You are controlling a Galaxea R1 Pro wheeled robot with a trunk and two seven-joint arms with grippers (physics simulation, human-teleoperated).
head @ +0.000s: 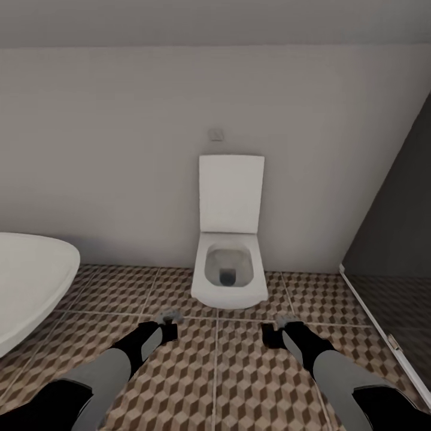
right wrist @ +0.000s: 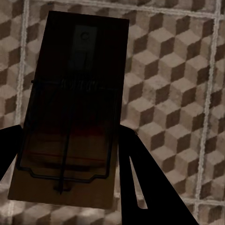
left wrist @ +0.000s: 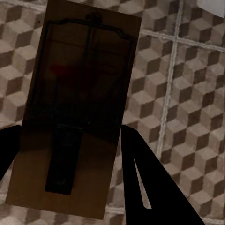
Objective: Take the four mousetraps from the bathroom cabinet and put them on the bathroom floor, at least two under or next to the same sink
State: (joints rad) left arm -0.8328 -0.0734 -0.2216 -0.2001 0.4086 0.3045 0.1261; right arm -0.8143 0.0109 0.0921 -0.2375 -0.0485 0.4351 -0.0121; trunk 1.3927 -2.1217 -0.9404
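Observation:
A brown wooden mousetrap [left wrist: 75,112] with a dark wire spring sits between the black fingers [left wrist: 145,183] of my left gripper [left wrist: 70,133], which is shut on it above the cube-patterned bathroom floor [left wrist: 187,93]. A second mousetrap [right wrist: 75,108] is held the same way in my right gripper [right wrist: 69,131]. In the head view, both arms reach forward low over the floor [head: 215,383], the left gripper [head: 169,317] and right gripper [head: 281,323] just short of the toilet. The cabinet and the other two mousetraps are out of view.
A white wall-hung toilet [head: 230,278] with its lid up stands straight ahead against the grey wall. The rim of the white oval sink [head: 30,281] is at the left. A dark glass shower partition [head: 395,287] with a white base rail runs along the right.

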